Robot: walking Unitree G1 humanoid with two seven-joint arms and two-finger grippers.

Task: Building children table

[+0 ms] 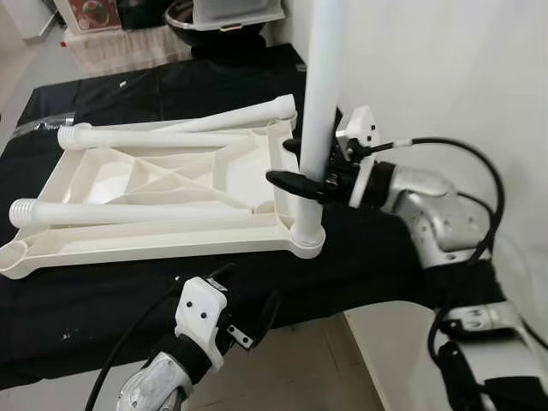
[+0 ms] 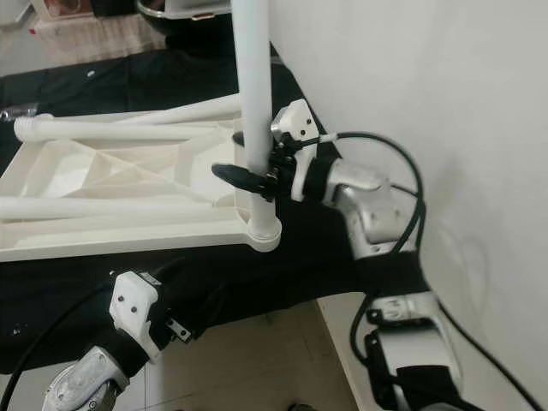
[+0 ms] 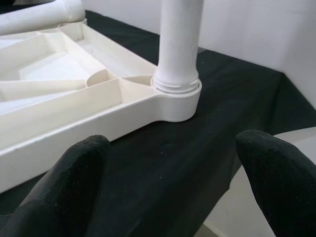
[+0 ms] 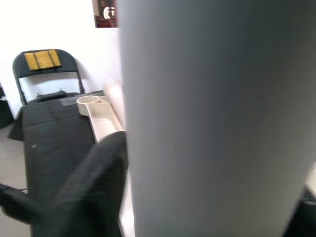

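Left eye view: the inverted table top [image 1: 163,193] lies ribs-up on the black cloth [image 1: 103,291]. One white leg [image 1: 318,111] stands upright in the near-right corner socket [image 1: 306,238]. Risk (judgement): the socket sits near the cloth edge; if side load comes from the right gripper [image 1: 295,178], the leg could cock in the socket or the top could slide off. Three loose legs [image 1: 128,137] lie across the top and could roll if the top is jolted.

Right eye view: right arm reaches in horiz. from the wall side, forearm level, fingers pinching the leg low down, just above the socket. Left gripper [image 2: 184,321] held low, just above table height, pointing nearly level toward the corner.

Left wrist view: left fingers [image 3: 74,173] spread wide, holding nothing, apart from the socket.

Right wrist view: leg very close to the lens, one black finger against its side. If the grip slips, the leg may not seat.
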